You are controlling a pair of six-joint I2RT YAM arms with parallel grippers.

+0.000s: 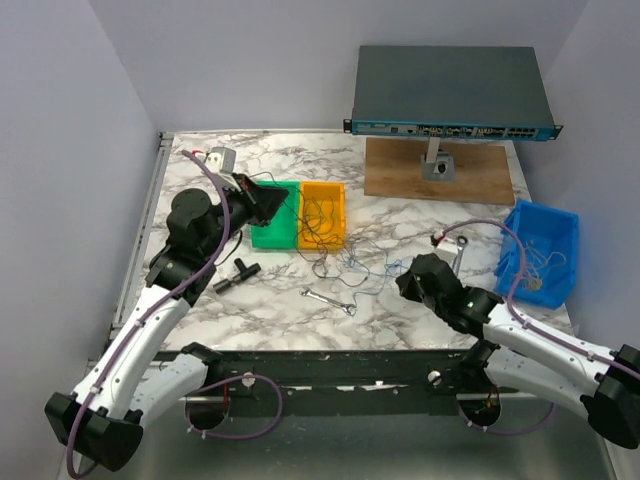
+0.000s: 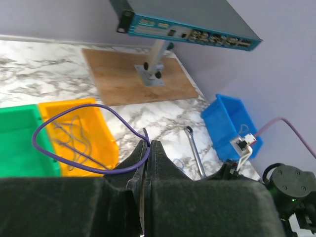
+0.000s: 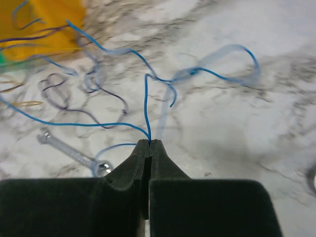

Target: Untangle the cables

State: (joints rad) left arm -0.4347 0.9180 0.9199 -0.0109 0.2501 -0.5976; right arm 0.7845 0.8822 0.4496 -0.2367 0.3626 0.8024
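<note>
The cables (image 1: pixel 345 264) sprawl mid-table, running ten o'clock into the orange bin (image 1: pixel 322 190), with the nearer right gripper (image 3: pixel 149 142) at their three o'clock clamped on a blue strand (image 3: pixel 146 106), the left gripper (image 2: pixel 148 144) pinching a purple strand (image 2: pixel 74 111) at ten, and bare marble (image 1: pixel 400 215) toward two o'clock for pulling.
</note>
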